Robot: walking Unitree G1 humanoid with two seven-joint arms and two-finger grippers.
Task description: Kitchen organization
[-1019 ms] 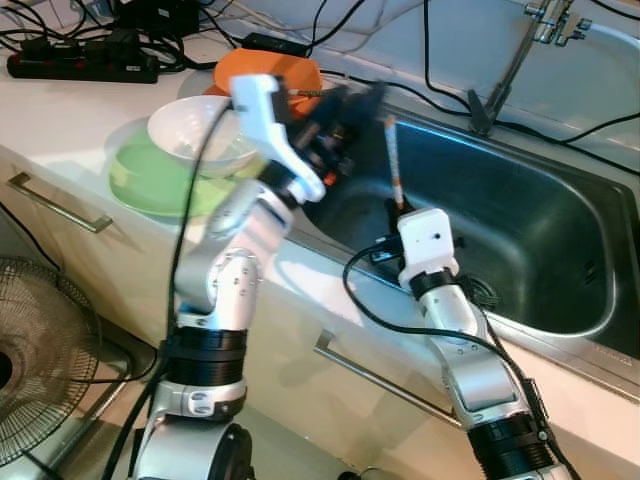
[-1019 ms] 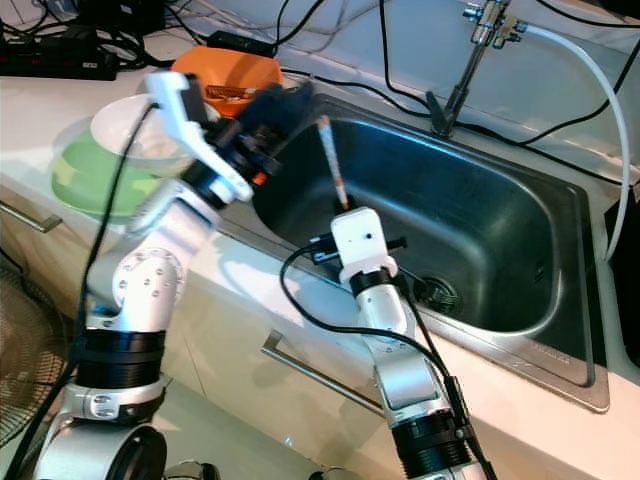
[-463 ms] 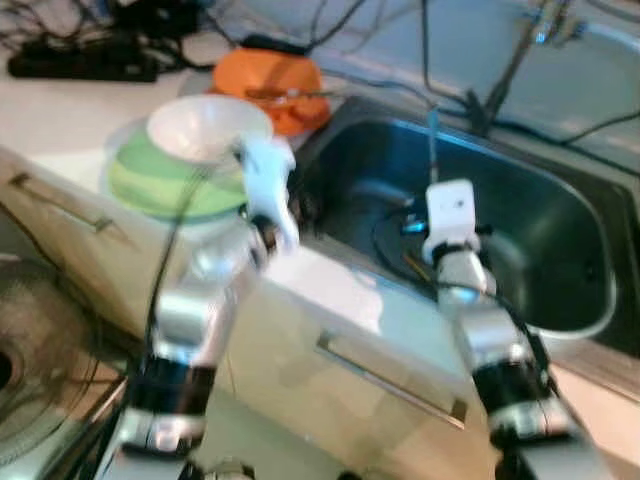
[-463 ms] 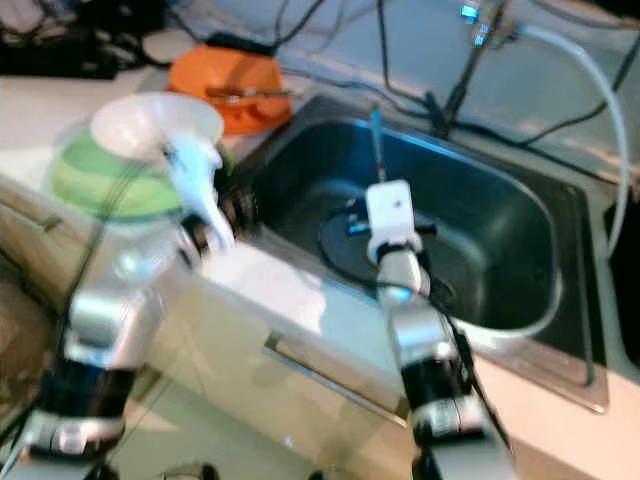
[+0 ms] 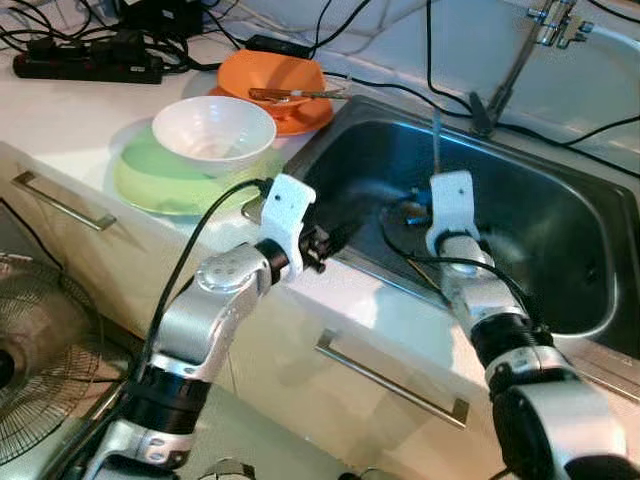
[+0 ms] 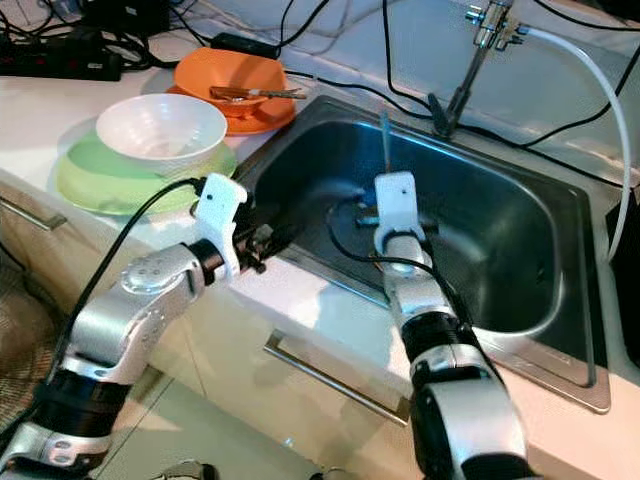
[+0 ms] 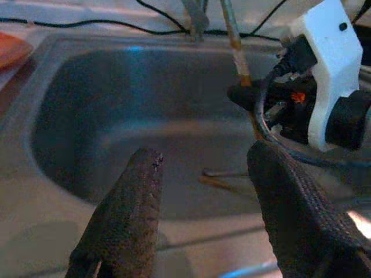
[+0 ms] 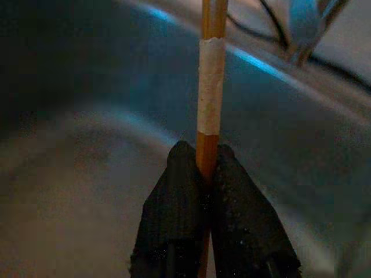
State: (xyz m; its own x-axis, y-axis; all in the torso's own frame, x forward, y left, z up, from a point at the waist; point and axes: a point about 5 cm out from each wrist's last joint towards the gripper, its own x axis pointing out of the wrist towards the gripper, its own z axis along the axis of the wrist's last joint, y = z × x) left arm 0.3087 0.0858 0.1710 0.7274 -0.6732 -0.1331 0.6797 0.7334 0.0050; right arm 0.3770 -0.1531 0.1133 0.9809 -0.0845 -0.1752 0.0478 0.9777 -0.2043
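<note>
A wooden chopstick [image 8: 210, 87] with a pale band stands nearly upright over the steel sink [image 5: 560, 240]. My right gripper [image 8: 200, 165] is shut on its lower part, with the white wrist housing [image 5: 450, 200] just inside the sink's front rim. My left gripper [image 7: 200, 159] is open and holds nothing. It hovers at the sink's front left rim [image 5: 335, 240], pointing across the basin toward the right gripper. Thin sticks [image 7: 223, 174] lie on the sink floor between the two grippers.
A white bowl [image 5: 213, 128] sits on a green plate [image 5: 150, 185] left of the sink. Behind it is an orange bowl [image 5: 280, 72] with a utensil across it. The faucet [image 5: 520, 55], cables and a power strip [image 5: 85, 65] line the back. A fan [image 5: 30, 350] stands on the floor.
My left arm has dropped from above the bowls to the sink's front rim. The right gripper has carried the chopstick farther right and deeper over the basin.
</note>
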